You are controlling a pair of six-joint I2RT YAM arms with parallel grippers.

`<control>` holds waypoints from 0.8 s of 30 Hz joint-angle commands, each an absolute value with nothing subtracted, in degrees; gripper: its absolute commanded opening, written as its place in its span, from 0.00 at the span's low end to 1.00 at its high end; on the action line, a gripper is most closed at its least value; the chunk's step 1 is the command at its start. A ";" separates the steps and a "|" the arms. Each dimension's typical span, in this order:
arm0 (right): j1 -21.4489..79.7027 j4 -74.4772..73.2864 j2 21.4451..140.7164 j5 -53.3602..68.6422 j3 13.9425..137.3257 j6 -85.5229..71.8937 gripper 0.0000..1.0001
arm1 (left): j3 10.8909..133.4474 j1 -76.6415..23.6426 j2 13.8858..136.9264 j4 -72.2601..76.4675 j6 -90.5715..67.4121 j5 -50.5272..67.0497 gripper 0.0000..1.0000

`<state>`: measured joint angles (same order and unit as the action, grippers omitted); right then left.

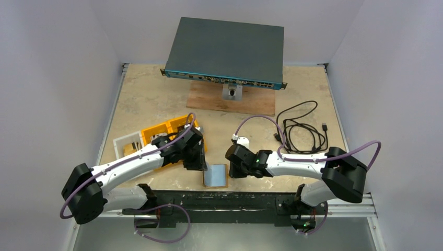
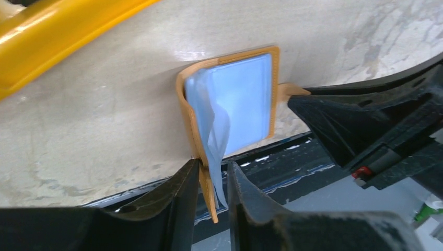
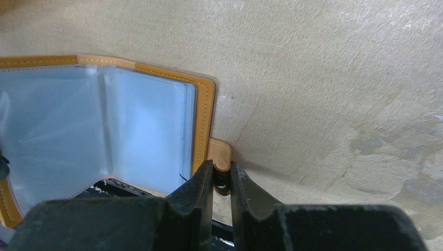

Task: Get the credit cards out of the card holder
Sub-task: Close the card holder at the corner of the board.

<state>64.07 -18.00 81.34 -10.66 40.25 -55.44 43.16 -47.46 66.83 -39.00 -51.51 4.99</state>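
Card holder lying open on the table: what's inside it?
Inside the card holder are pale bluish see-through sleeves, fanned open. No card edge shows plainly; overlapping sleeves hide whatever sits deeper.

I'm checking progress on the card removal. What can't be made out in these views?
Whether credit cards sit in the card holder: both wrist views, glare on its clear sleeves.
Whether the left fingers grip its cover: left wrist view, contact unclear.
Its other half: right wrist view, cut by the edge.

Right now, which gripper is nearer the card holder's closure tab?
Right. The right gripper straddles the tab at the card holder's right edge; the left gripper sits at the opposite cover edge.
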 commanded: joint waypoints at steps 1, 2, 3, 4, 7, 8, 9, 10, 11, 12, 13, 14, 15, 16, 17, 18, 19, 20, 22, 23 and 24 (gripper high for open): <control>64.02 -16.23 80.66 -11.91 40.61 -55.72 0.11 | 45.41 -48.91 68.61 -33.72 -52.38 8.24 0.29; 64.03 -16.16 80.58 -11.83 40.61 -55.72 0.11 | 45.38 -49.22 68.99 -32.48 -52.73 8.64 0.32; 64.00 -16.08 80.55 -11.83 40.54 -55.79 0.11 | 45.42 -49.48 69.57 -31.66 -53.01 9.12 0.34; 63.98 -16.00 80.40 -11.78 40.54 -55.81 0.11 | 45.44 -49.68 69.91 -30.76 -53.20 9.53 0.36; 63.99 -15.62 80.08 -11.62 40.28 -55.97 0.11 | 45.70 -50.21 71.79 -28.29 -53.90 10.82 0.42; 63.95 -15.45 79.99 -11.47 40.18 -56.03 0.11 | 45.78 -50.41 72.42 -27.41 -54.14 11.12 0.42; 64.01 -15.36 79.86 -11.43 40.15 -56.07 0.11 | 45.75 -50.59 72.89 -26.52 -54.40 11.49 0.44; 63.97 -15.32 79.80 -11.37 40.14 -56.14 0.11 | 45.79 -50.77 73.50 -25.49 -54.66 12.00 0.46; 63.99 -15.35 79.60 -11.30 40.09 -56.16 0.11 | 45.80 -50.92 74.05 -24.61 -54.97 12.39 0.48; 64.05 -15.38 79.57 -11.33 40.08 -56.21 0.11 | 45.83 -50.97 74.67 -23.74 -55.17 12.78 0.50; 63.99 -15.38 79.40 -11.34 40.01 -56.29 0.11 | 45.95 -50.98 75.36 -22.92 -55.47 12.98 0.52; 63.99 -15.30 79.33 -11.27 39.92 -56.38 0.11 | 46.01 -51.00 75.93 -22.26 -55.67 13.17 0.53; 64.02 -15.26 79.28 -11.32 39.90 -56.42 0.11 | 46.04 -51.01 76.71 -21.57 -55.87 13.26 0.54; 64.01 -15.35 79.20 -11.34 39.83 -56.50 0.11 | 46.03 -50.99 77.48 -20.87 -56.08 13.23 0.55; 64.02 -15.38 79.11 -11.29 39.76 -56.63 0.11 | 46.00 -51.08 78.25 -20.41 -56.32 13.19 0.55; 64.00 -15.36 78.99 -11.20 39.69 -56.75 0.11 | 46.05 -51.04 79.17 -19.88 -56.52 13.25 0.56; 63.99 -15.40 78.71 -11.24 39.52 -56.86 0.11 | 46.08 -51.05 80.01 -19.41 -56.75 13.37 0.56; 64.04 -15.46 78.48 -11.24 39.28 -57.01 0.11 | 46.01 -51.07 80.93 -18.62 -56.94 13.66 0.57; 64.00 -15.67 77.83 -11.28 38.84 -57.32 0.12 | 45.93 -51.07 82.53 -17.44 -57.43 13.58 0.59; 64.03 -15.75 77.53 -11.38 38.65 -57.50 0.12 | 46.04 -51.06 83.50 -17.08 -57.61 13.47 0.59; 64.00 -15.81 77.21 -11.42 38.45 -57.65 0.12 | 46.11 -51.14 84.31 -16.83 -57.72 13.33 0.59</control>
<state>64.07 -16.93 79.85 -10.76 39.38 -56.12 44.27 -50.78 81.87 -20.86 -56.23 12.88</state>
